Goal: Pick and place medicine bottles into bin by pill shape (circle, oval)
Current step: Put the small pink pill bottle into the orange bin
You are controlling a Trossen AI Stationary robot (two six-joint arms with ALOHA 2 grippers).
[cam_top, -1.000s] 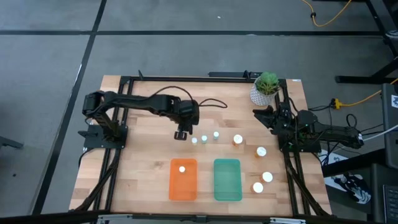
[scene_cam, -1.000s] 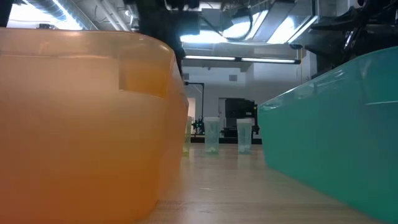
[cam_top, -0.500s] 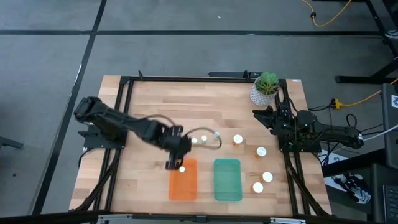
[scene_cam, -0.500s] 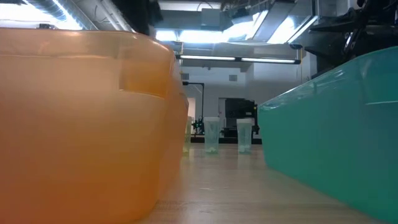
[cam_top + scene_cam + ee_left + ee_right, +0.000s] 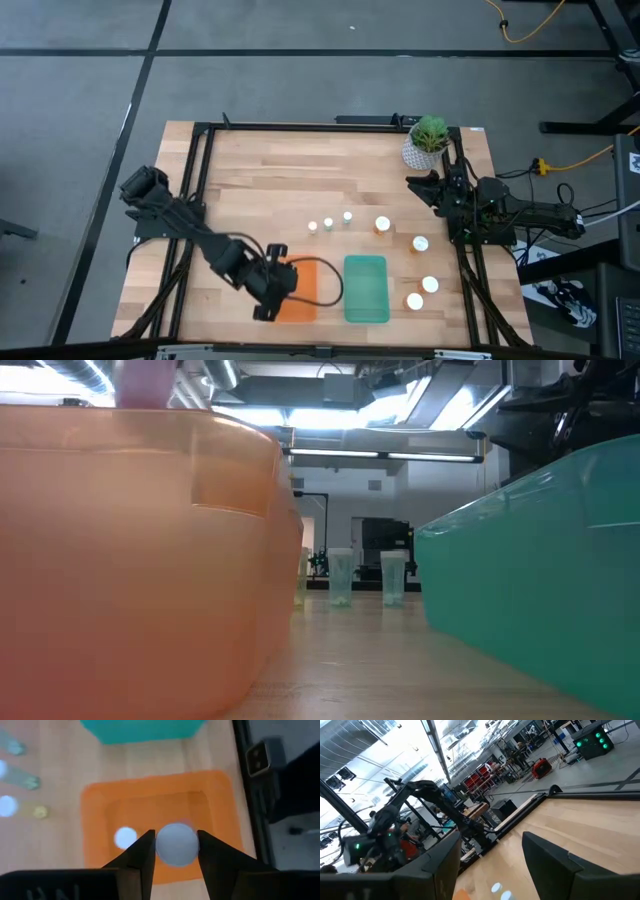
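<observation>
Reaching out over the orange tray (image 5: 303,293) with the left claw (image 5: 174,851), near the table's front edge. Squeezing a small white-capped bottle (image 5: 176,843) between both fingers, jaws only a little apart. Holding it above the tray floor, beside another little bottle (image 5: 125,838) lying inside. Sitting next to the green tray (image 5: 366,288). Waiting at the table's right side with the right claw (image 5: 428,188), fingers apart, gripping nothing. Standing in a row, three tiny bottles (image 5: 329,223) farther back.

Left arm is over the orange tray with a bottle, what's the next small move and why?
Probably lower slightly and open the jaws: the left gripper holds a white-capped bottle above the orange tray, beside another bottle already inside.
</observation>
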